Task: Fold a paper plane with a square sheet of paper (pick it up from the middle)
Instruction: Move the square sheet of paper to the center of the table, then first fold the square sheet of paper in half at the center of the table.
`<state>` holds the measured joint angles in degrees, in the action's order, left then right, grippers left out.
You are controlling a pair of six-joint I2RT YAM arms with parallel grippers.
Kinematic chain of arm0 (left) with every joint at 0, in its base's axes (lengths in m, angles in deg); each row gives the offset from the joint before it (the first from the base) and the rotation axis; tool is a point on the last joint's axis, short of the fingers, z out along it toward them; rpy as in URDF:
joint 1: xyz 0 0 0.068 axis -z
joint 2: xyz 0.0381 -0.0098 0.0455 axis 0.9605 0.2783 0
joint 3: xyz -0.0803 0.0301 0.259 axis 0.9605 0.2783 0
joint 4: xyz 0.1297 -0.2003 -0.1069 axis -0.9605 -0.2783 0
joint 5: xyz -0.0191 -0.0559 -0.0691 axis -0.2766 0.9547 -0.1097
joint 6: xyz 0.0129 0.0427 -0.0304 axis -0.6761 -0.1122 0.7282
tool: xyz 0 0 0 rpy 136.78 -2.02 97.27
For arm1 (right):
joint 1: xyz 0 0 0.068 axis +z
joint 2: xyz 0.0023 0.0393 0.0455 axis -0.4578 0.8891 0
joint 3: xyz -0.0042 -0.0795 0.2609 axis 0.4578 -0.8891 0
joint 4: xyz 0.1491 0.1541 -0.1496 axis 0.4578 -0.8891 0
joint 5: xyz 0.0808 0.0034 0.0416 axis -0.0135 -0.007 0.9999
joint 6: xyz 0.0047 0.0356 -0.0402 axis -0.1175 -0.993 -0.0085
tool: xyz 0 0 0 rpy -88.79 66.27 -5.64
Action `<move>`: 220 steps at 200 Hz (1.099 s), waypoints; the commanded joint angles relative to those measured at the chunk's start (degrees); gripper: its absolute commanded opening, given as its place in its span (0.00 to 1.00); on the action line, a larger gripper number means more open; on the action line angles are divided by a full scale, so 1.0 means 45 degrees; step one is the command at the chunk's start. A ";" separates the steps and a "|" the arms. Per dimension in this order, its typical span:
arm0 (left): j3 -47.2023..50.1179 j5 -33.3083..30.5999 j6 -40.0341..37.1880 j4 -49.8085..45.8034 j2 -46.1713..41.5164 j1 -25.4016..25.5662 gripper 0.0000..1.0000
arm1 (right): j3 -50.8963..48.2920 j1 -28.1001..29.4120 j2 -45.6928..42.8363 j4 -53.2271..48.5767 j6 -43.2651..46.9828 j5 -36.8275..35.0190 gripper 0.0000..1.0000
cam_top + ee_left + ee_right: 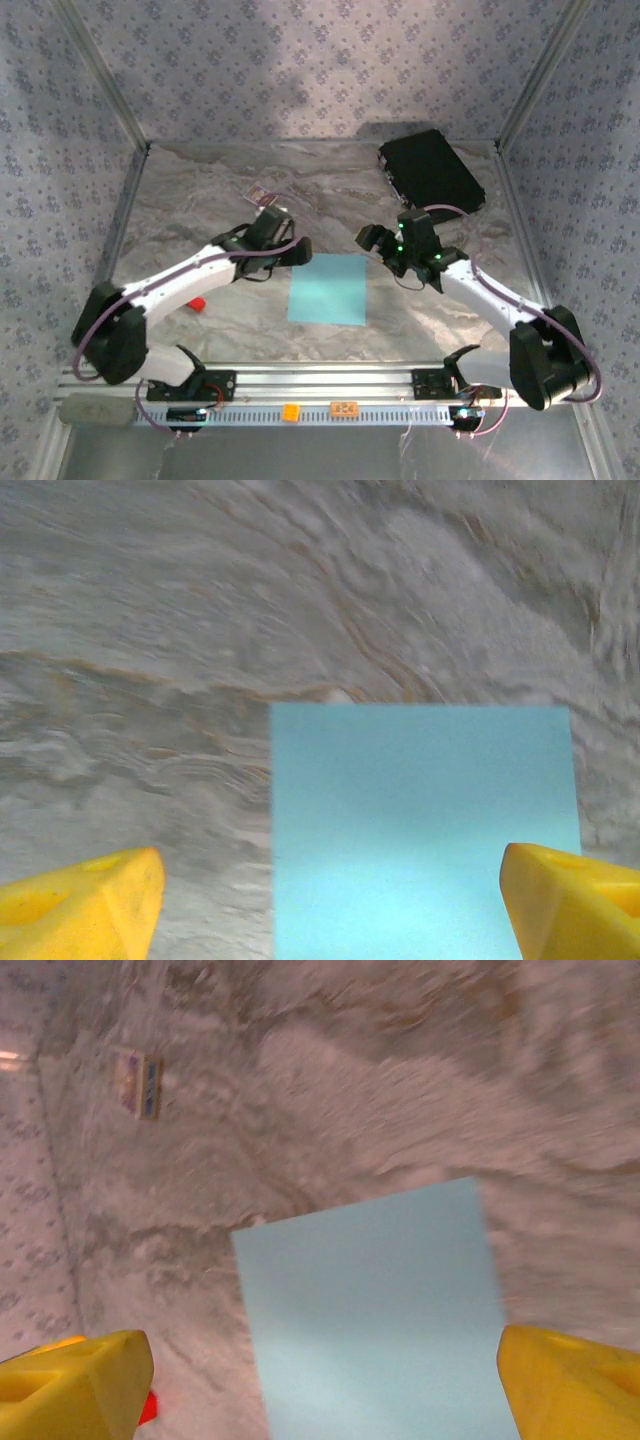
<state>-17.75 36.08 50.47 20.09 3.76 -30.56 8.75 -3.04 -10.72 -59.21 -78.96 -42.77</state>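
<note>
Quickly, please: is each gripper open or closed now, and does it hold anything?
Left gripper: open, holding nothing.
Right gripper: open, holding nothing.
The square sheet of paper lies flat on the table, ungripped.

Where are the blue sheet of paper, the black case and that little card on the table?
square sheet of paper [328, 289], top view, middle of its flat face.
black case [432, 170], top view, centre of its top.
small dark card [260, 194], top view, middle of the card.
</note>
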 commanded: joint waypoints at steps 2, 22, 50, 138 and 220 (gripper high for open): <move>-0.1306 0.0250 -0.0101 -0.2653 0.1716 0.0820 0.86 | -0.0827 -0.0659 -0.0625 -0.1835 0.0721 -0.0483 0.93; -0.2213 0.0287 0.0625 -0.2981 0.3059 0.1268 0.87 | -0.1218 -0.1121 -0.1175 -0.1951 0.0751 -0.0371 0.95; -0.3579 0.0340 0.0716 -0.3902 0.4540 0.1663 0.90 | -0.1322 -0.1351 -0.1534 -0.2208 0.1029 -0.0364 0.98; -0.6285 0.0720 0.1181 -0.5586 0.7370 0.2353 0.97 | -0.1292 -0.1691 -0.1233 -0.2392 0.1436 -0.0089 0.99; -0.6987 0.0675 0.1351 -0.6004 0.8097 0.2373 0.98 | -0.1380 -0.2127 -0.1337 -0.2623 0.1662 0.0166 0.99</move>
<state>-47.04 38.84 55.78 -4.35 38.80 -20.09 2.87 -12.19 -16.57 -69.29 -72.58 -42.93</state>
